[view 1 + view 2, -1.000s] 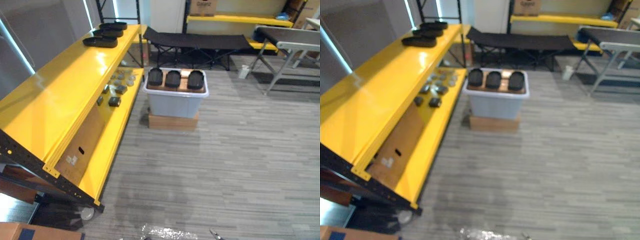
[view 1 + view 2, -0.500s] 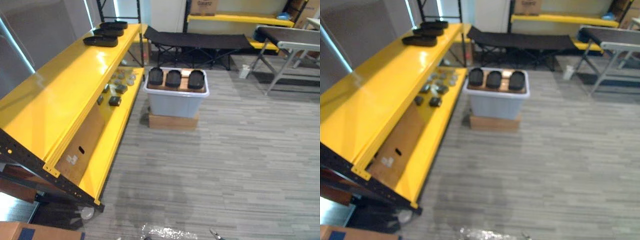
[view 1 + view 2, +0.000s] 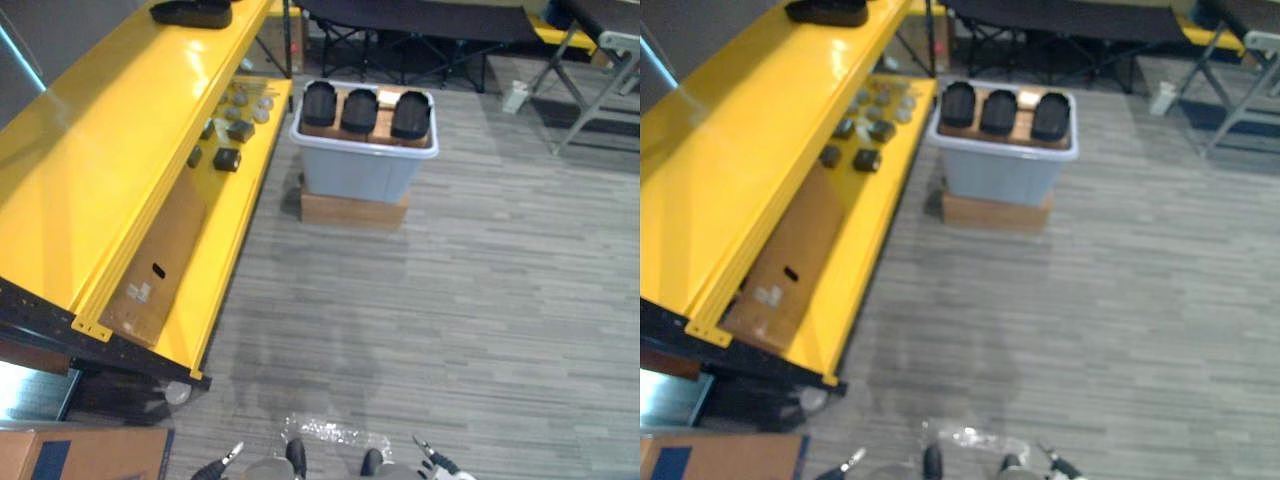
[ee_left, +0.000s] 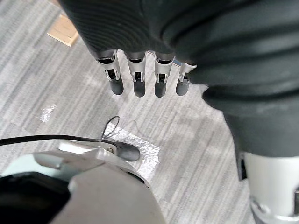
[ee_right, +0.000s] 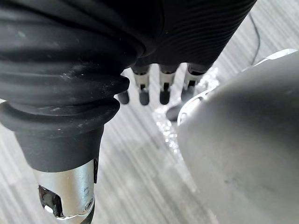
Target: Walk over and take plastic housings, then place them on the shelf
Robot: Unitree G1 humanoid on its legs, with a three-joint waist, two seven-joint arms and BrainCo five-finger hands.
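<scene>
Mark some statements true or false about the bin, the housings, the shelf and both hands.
Three housings lie on top of the bin. True.
The bin stands on the shelf. False: it stands on a brown box on the floor, beside the shelf.
The left hand holds a housing. False: it is open and empty.
The right hand is open. True.
Small parts lie on the shelf's lower level. True.

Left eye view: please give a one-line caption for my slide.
Three black housings lie atop a grey bin beside the yellow shelf.
</scene>
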